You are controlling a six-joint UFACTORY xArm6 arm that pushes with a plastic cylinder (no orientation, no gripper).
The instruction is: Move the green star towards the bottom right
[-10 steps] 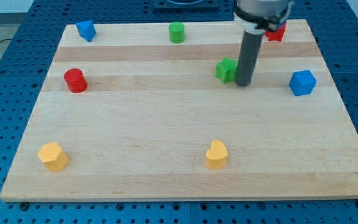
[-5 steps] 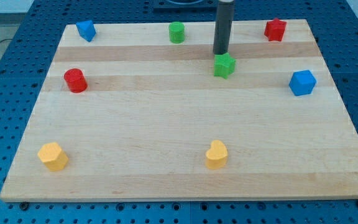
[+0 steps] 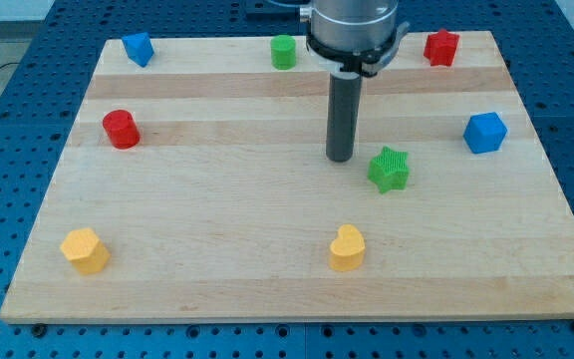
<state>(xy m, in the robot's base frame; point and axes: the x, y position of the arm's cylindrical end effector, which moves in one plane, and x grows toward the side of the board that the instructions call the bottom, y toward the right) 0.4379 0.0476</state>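
You have the green star (image 3: 389, 169) lying flat on the wooden board (image 3: 267, 229), a little to the view's right of the board's middle and roughly halfway between its top and bottom edges. My tip (image 3: 340, 158) stands just to the star's upper left, near it but with a sliver of bare wood between the two, so they are not touching. There is nothing to spread or pinch on this tool: it is one straight dark rod, upright, with its lower end down at the board's surface and its grey collar at the view's top. Looking outward from the star, you will find the blue cube (image 3: 485, 132) to its right and slightly higher, close to the board's right edge and well apart from the star. Below and a little to the left sits a yellow heart-shaped block (image 3: 347, 247), near the bottom edge. Along the top edge you can see a red star-like block (image 3: 441, 47) at the right, a green cylinder (image 3: 283, 51) just left of the rod's collar, and a blue block (image 3: 139, 48) at the far left. A red cylinder (image 3: 121, 129) rests at the left side, and a second yellow block (image 3: 85, 250) occupies the bottom left corner.
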